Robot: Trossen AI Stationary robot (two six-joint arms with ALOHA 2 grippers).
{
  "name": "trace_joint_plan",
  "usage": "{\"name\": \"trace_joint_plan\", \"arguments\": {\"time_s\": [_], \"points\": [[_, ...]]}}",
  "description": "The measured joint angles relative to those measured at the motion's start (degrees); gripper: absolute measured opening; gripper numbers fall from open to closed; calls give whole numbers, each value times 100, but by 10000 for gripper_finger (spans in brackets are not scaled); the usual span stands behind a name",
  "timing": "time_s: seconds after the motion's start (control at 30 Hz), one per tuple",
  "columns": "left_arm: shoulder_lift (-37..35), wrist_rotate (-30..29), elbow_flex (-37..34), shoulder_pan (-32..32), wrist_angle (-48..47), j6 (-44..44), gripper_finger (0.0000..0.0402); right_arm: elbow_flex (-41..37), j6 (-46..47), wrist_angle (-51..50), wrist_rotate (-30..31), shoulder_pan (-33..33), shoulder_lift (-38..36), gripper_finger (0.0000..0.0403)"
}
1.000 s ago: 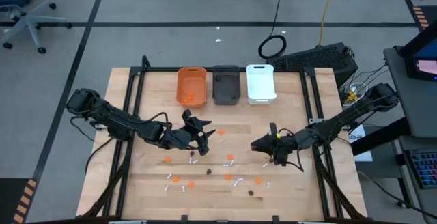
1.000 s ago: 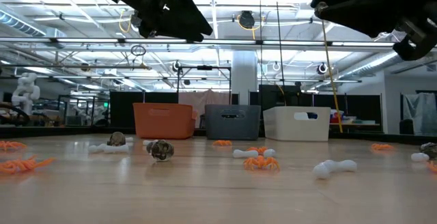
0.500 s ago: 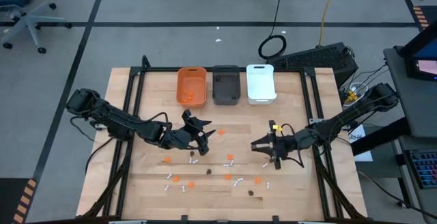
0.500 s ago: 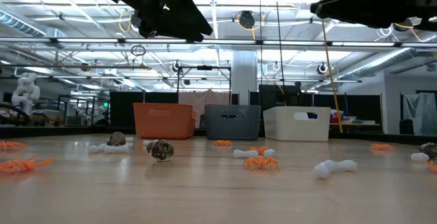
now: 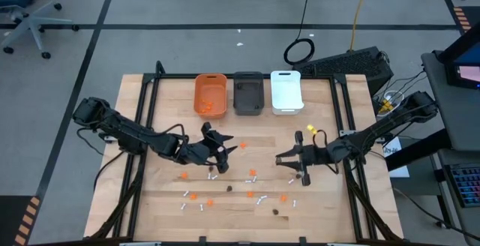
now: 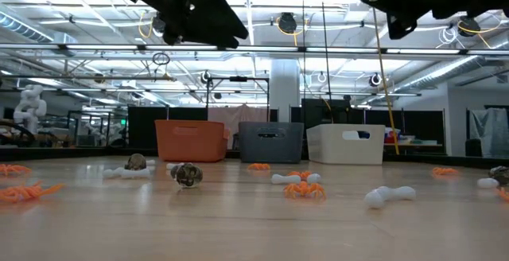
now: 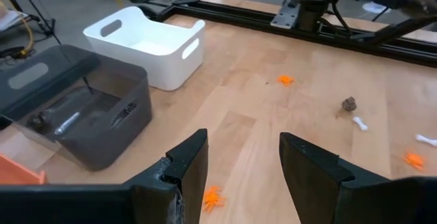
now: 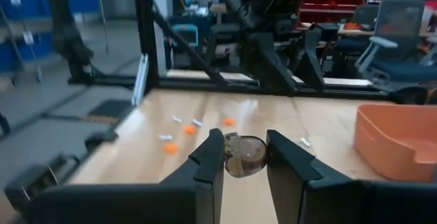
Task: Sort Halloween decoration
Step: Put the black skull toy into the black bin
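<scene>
In the low view both arms are cut off by the upper edge, so only dark undersides show, though the left tool's fingertips can be made out there. The right tool is closed narrowly on a dark brown lump, a rounded piece pinched between its two fingers; in the high view that lump shows at the tool's fingertips. The left tool stands wide with nothing between its fingers, raised above the counter with an orange piece lying just below and between its fingertips.

The rest of the Halloween decoration is scattered over the counter nearer than both tools and between them: orange blobs, white sticks and dark lumps, too small in the high view to tell their shapes. From table height a dark lump and a white stick show more clearly.

Beyond the tools stand the orange bin, dark grey bin and white bin, side by side. The grey bin holds some dark pieces, hard to make out through its wall. No writing can be read anywhere.
</scene>
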Motion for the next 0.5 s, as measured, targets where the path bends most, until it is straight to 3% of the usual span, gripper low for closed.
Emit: {"name": "trace_joint_plan", "arguments": {"time_s": [0.33,0.5], "points": [[0,-144,0,-404,-16,132,180,0,1052,70,24,-292,48,66],[59,-470,2,-631,-4,177,180,0,1298,87,535,-728,98,66]]}}
